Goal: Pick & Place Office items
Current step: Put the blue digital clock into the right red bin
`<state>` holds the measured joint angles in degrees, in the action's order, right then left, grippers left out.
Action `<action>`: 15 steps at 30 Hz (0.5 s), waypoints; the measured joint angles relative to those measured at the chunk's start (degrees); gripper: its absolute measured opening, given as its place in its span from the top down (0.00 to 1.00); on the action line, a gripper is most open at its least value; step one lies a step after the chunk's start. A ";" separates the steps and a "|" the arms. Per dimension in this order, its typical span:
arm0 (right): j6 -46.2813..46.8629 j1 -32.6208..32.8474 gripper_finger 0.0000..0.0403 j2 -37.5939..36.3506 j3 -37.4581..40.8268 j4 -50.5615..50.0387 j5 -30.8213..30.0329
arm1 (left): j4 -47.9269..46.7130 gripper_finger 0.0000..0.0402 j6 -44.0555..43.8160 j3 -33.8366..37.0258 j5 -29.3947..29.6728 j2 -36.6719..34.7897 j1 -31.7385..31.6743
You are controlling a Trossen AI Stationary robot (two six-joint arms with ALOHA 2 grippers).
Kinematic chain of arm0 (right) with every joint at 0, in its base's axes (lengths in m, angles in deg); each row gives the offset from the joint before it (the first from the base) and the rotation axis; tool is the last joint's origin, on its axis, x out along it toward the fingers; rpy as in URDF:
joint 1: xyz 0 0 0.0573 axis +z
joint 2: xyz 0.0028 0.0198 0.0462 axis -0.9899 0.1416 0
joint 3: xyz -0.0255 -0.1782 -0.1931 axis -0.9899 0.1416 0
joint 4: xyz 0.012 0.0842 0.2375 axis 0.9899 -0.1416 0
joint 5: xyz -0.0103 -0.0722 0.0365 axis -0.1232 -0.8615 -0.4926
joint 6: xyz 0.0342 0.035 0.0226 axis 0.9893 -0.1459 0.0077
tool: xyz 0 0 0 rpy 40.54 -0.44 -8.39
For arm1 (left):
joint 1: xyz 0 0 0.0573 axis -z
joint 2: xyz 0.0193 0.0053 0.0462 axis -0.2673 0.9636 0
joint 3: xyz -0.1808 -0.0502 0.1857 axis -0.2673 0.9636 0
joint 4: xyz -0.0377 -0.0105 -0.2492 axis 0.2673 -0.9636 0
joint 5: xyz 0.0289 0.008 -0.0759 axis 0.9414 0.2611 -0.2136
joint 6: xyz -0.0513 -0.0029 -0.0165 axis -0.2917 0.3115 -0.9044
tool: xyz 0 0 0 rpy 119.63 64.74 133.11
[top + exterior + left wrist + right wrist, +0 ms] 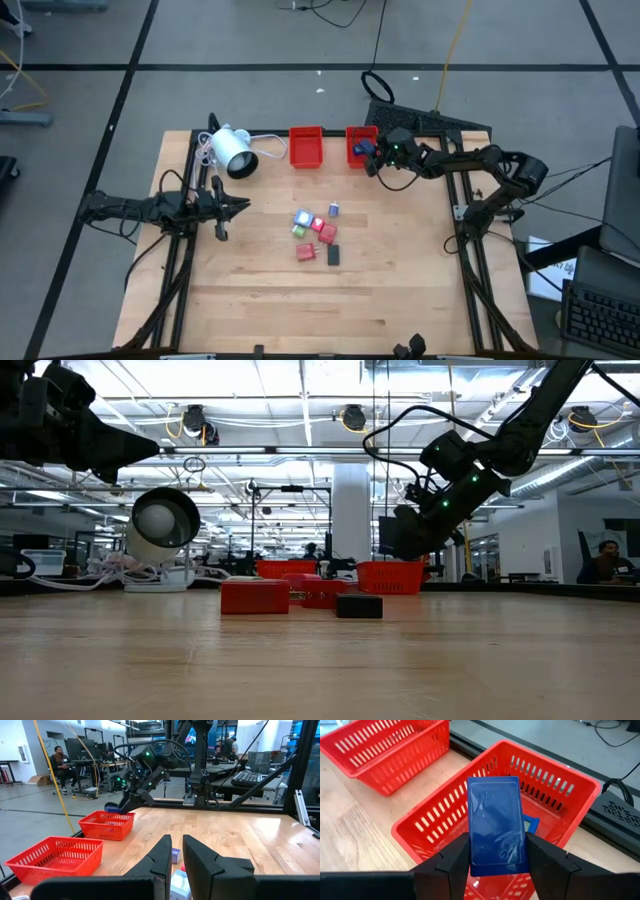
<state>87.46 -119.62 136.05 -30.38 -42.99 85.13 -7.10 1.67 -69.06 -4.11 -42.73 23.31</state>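
The office items (316,232) are small red, green, pale and black blocks lying in a cluster mid-table; the low view shows a red one (254,597) and a black one (359,606). My right gripper (366,152) hangs over the right red tray (358,136), shut on a flat blue block (495,825). Another blue piece (530,824) lies inside that tray. My left gripper (240,206) waits at the table's left side, pointing at the cluster, its fingers (160,857) shut to a narrow slit and holding nothing. My right gripper pinches the flat blue block between its two fingers (454,860), which are on its two long side edges (474,855) at the end nearest the wrist. The fingers slant down from above. The block is lifted clear over the tray's opening (445,817) and sticks out beyond the fingertips.
A second red tray (306,146) stands just left of the first at the far edge. A white cylindrical lamp-like device (232,150) with a cable lies at the far left corner. Bare wood (400,260) spreads around the cluster. People sit in the room behind.
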 joint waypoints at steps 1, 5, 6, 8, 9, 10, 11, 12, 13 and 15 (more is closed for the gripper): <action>0.00 0.11 0.59 0.00 0.00 -0.17 0.00 | 0.00 0.88 -0.01 0.00 -0.01 -0.02 0.00; 0.00 0.81 0.59 0.00 0.02 -0.54 -0.02 | 0.00 0.88 0.00 0.00 -0.02 -0.02 -0.01; -0.04 1.04 0.59 0.00 0.02 -0.56 -0.02 | 0.00 0.88 0.00 0.00 -0.02 -0.02 0.00; -0.12 1.43 0.59 0.00 0.02 -0.57 -0.01 | 0.00 0.88 -0.01 0.00 -0.01 -0.01 -0.01; -0.15 1.53 0.59 0.00 0.02 -0.57 -0.02 | 0.00 0.88 0.00 0.00 0.00 -0.01 0.00; -0.15 1.62 0.59 0.00 0.04 -0.61 -0.02 | 0.00 0.88 0.00 0.00 -0.01 -0.02 -0.02; -0.15 1.69 0.59 0.00 0.04 -0.75 -0.02 | 0.00 0.88 0.00 0.00 0.00 0.00 0.00; -0.17 1.78 0.59 0.00 0.04 -1.03 -0.02 | 0.00 0.88 0.00 0.00 -0.02 -0.02 -0.02; -0.18 1.84 0.59 0.00 0.04 -1.31 -0.05 | 0.00 0.88 0.00 0.00 -0.02 -0.01 0.00; -0.18 1.88 0.59 0.00 0.04 -1.71 -0.13 | 0.00 0.88 0.00 0.00 0.00 -0.02 -0.02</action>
<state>87.28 -117.74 136.05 -30.33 -44.69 85.00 -7.10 1.67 -69.06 -4.11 -42.75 23.30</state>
